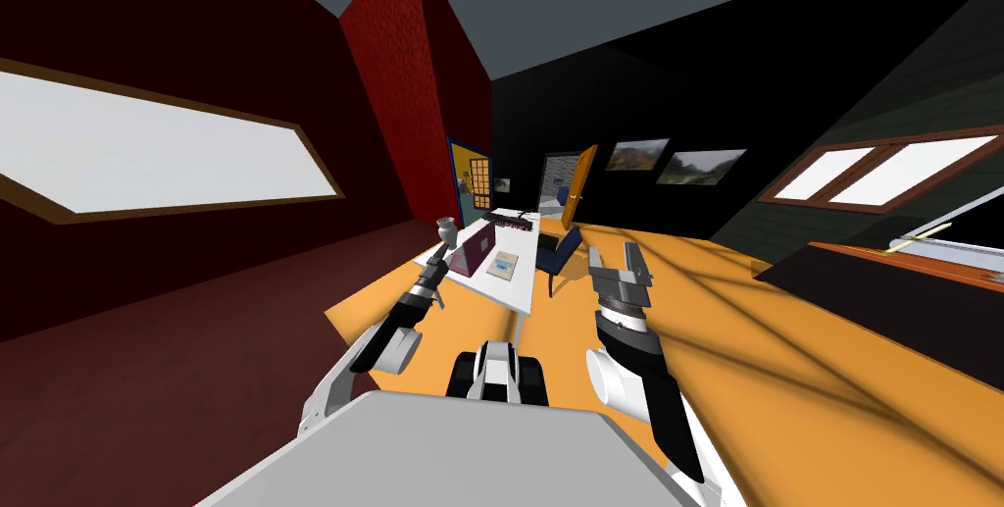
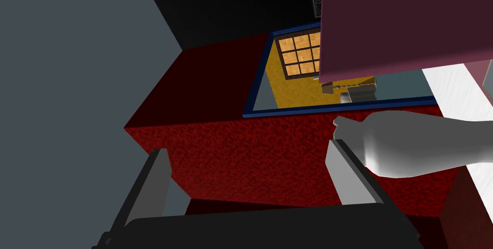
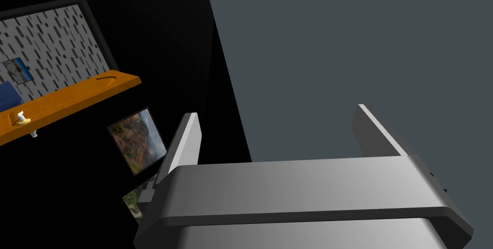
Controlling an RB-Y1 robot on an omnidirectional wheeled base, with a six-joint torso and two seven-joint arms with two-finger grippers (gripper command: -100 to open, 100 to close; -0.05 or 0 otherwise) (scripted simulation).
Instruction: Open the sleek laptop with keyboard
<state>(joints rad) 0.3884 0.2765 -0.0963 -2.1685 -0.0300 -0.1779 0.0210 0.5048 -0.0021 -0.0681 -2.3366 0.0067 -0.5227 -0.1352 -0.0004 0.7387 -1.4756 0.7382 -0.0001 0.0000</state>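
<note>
No legible text, label, brand, number or sign is found on any surface in the head view or either wrist view.

In the left wrist view, the maroon laptop [image 2: 404, 19] and grey vase [image 2: 423, 145] run off the edge.

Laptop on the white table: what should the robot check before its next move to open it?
1. Left jaws open: ok.
2. Nothing held in left jaws: ok.
3. Left jaws close to the maroon laptop: ok.
4. Laptop lid between left jaws: not ok.
5. Grey vase clear of left jaws: not ok, right beside one finger.
6. Spare right jaws out of the way: ok, open, off to the side.
</note>
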